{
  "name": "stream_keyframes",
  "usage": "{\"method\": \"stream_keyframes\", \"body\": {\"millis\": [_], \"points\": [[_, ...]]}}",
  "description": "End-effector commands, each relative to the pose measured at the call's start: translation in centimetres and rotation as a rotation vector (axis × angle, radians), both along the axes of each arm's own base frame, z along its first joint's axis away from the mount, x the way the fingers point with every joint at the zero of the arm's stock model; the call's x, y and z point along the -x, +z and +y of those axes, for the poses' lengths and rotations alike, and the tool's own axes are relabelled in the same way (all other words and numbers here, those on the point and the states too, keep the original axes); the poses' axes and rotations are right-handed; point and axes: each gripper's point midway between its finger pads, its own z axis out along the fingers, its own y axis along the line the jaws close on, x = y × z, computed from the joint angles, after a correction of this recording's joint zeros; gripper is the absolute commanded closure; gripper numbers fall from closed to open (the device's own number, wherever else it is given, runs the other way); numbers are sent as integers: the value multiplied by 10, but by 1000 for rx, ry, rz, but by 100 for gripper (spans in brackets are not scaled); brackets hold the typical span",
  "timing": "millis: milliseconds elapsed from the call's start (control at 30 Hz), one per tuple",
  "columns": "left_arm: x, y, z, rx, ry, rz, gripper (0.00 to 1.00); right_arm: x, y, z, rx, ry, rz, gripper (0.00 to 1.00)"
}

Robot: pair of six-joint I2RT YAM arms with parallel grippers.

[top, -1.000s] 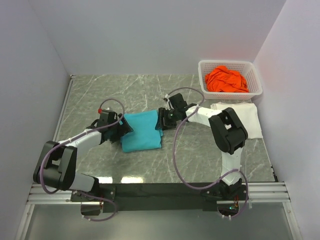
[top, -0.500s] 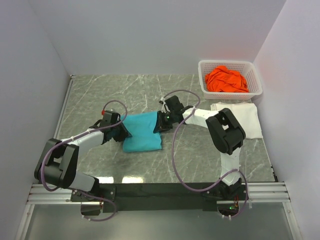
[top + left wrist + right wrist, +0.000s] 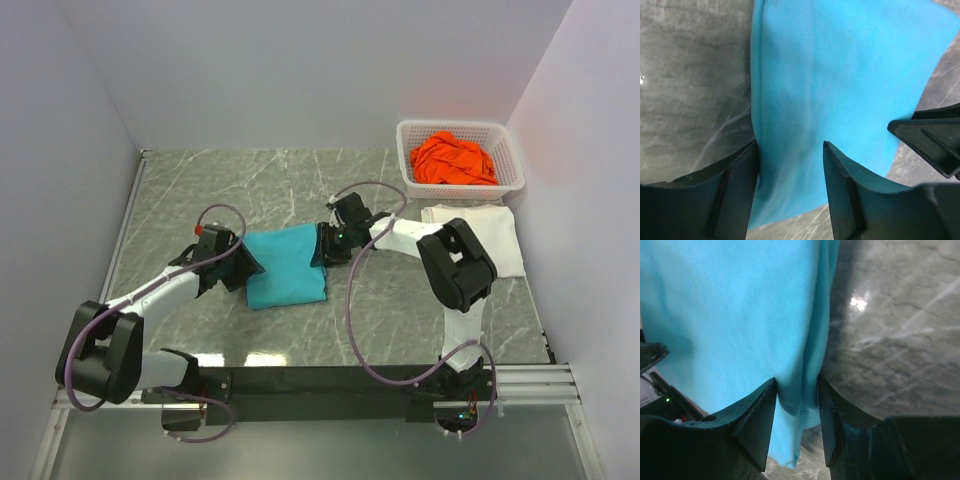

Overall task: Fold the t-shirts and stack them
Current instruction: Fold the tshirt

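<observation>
- The teal t-shirt [image 3: 288,266] lies folded into a flat, nearly square pad at the middle of the counter [image 3: 190,190]. It looks slightly longer from far edge to near edge than across.
- The left hand [image 3: 243,268] sits at the pad's left edge and the right hand [image 3: 322,247] at its right edge, on the far half. The shirt lies directly between the two hands, and each points inward across it.
- Left hand: the wrist view shows its fingers partly apart, straddling the folded edge. The cloth under them is flat with no visible pinch, so I judge it holds nothing.
- Right hand: it is about half open, with the thick folded edge filling the gap from finger to finger. I cannot tell whether it nips the cloth or only rests around it.
- The white t-shirt [image 3: 497,240] lies folded at the right edge of the counter, partly under the right arm. It is well apart from the teal one.
- The orange t-shirt [image 3: 455,160] is crumpled in the white basket [image 3: 408,165] at the far right corner.
- If the teal pad is to be stacked on the white one, it must travel rightward, and the right arm is the nearer one.
- The counter is grey-green marbled stone, glossy with glare spots, so cloth should slide easily. Plain pale walls close in on the left, far and right sides.
</observation>
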Motion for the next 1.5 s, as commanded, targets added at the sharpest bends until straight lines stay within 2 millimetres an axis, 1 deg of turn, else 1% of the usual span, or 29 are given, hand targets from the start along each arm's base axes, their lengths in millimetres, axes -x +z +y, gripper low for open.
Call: {"method": "stream_keyframes", "body": {"millis": [0, 100, 200, 367, 433, 467, 500, 533, 567, 633, 733, 767, 833, 867, 900, 967, 1000, 1033, 1100, 1133, 1167, 1200, 1233, 1267, 1300, 1333, 1367, 1433, 1467], "points": [[6, 6, 4, -18, 10, 1, 42, 5, 15, -11, 38, -33, -26, 53], [11, 5, 1, -9, -3, 6, 41, 12, 13, -10, 51, -33, -23, 53], [13, 0, -4, -1, -14, 19, 43, 19, 7, -9, 66, -36, 3, 53], [15, -10, -10, -14, -26, 51, 51, 26, 4, -4, 108, -34, -3, 54], [17, -14, -11, -18, -23, 62, 55, 28, 7, -2, 127, -32, -11, 54], [17, -15, -11, -19, -23, 65, 56, 25, 5, -5, 162, -48, -24, 55], [18, -15, -11, -18, -24, 67, 57, 27, 5, -2, 180, -44, -36, 55], [18, -16, -11, -19, -22, 68, 58, 31, 4, -4, 207, -42, -31, 56], [18, -16, -12, -15, -23, 65, 59, 25, 5, -4, 231, -59, -49, 56], [19, -17, -12, -16, -24, 68, 60, 27, 3, -1, 249, -56, -46, 57], [21, -19, -11, -19, -20, 72, 61, 27, 4, 7, 219, -44, -40, 62], [21, -19, -10, -19, -18, 72, 62, 28, 3, 9, 210, -33, -37, 70], [23, -21, -9, -19, -11, 76, 65, 31, 5, 16, 165, -2, -36, 78], [25, -22, -10, -13, -9, 80, 67, 32, 6, 17, 150, 6, -34, 85], [27, -24, -8, -12, -6, 81, 67, 36, 8, 21, 115, 30, -19, 89], [31, -28, -6, -13, 10, 91, 69, 36, 5, 19, 76, 32, -6, 95], [31, -28, -6, -9, 14, 90, 70, 37, 5, 18, 53, 34, 1, 96], [32, -29, -5, -6, 22, 90, 70, 42, 2, 19, 24, 41, 25, 96], [33, -27, -4, 0, 28, 81, 69, 41, 0, 13, 9, 31, 39, 95], [33, -24, -3, 0, 30, 74, 66, 43, 1, 11, -2, 38, 39, 91], [32, -20, -3, -4, 30, 72, 63, 43, 3, 10, -6, 39, 36, 84], [31, -14, -2, -2, 31, 55, 60, 44, 5, 10, -9, 45, 30, 80], [30, -10, -1, -13, 29, 42, 52, 43, 12, 10, -17, 50, 13, 77], [26, -3, 0, -15, 31, 24, 48, 43, 17, 10, -25, 55, 1, 69], [27, 4, 1, -22, 25, 8, 44, 43, 21, 10, -31, 59, -8, 66], [27, 9, 2, -21, 26, -3, 32, 45, 29, 9, -40, 70, -21, 63], [27, 14, 3, -24, 26, -11, 26, 46, 32, 9, -45, 75, -26, 59], [32, 21, 6, -29, 25, -18, 15, 50, 41, 5, -49, 72, -43, 56], [32, 26, 6, -29, 23, -25, 14, 50, 45, 3, -49, 66, -52, 55]]}}
